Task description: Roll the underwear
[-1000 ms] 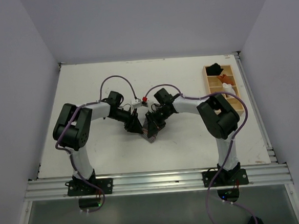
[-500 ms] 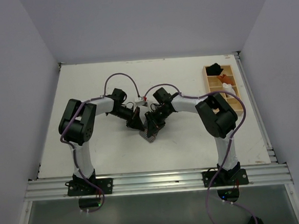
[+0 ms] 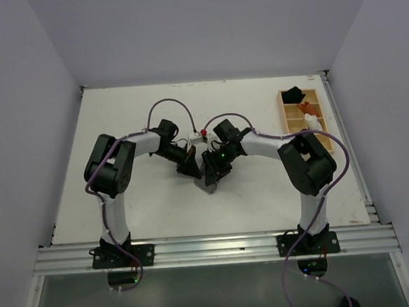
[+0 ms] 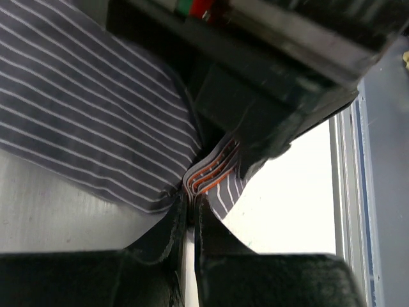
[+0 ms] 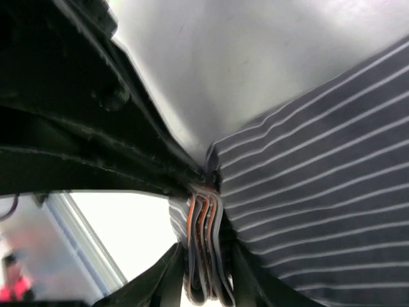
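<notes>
The left hand (image 4: 190, 220) pinches the folded edge of the underwear (image 4: 96, 109). The right hand (image 5: 208, 280) straddles that fold; whether it grips, I cannot tell.

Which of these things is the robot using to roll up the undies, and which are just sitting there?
For the job:
- the striped underwear
- the left gripper, pinching its folded edge
- the right gripper, astride that same edge

Just lying about:
- the wooden tray at the table's right side
- the black bundle, orange bundle and white bundle in it
</notes>
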